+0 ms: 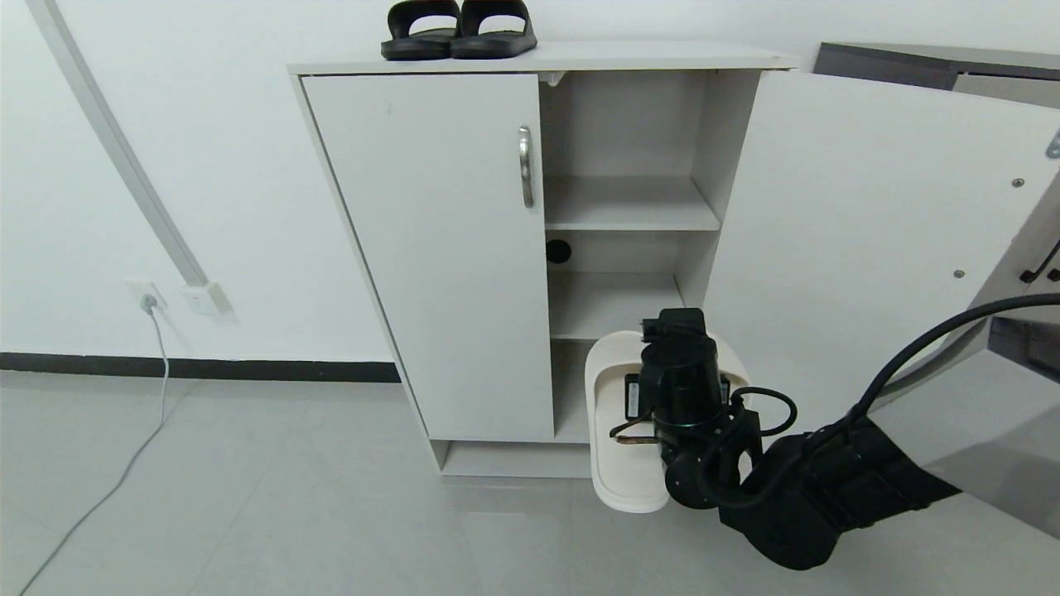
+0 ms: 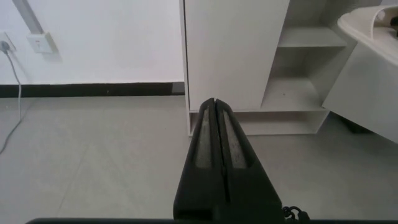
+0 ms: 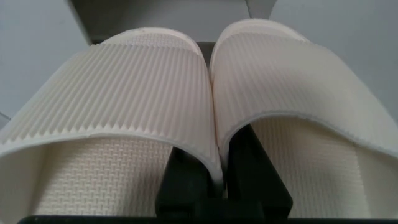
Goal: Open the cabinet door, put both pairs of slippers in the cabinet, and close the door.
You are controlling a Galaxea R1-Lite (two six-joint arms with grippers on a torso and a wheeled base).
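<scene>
White slippers (image 1: 617, 447) — pair, pinched by adjoining straps in right gripper (image 3: 222, 177), fingers closed on both so one grip carries two; held before the open cabinet (image 1: 431, 248), at its lower shelves; black slippers (image 1: 460, 29) on its top; left gripper (image 2: 214, 143) — closed, empty.

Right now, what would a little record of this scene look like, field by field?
Cabinet: white two-door cabinet, right door open, left door shut
On top: pair of black rubber slippers
Right hand: clamped on pair of cream ribbed slippers, before the lowest compartment
Left hand: shut, empty, above grey floor tiles
</scene>
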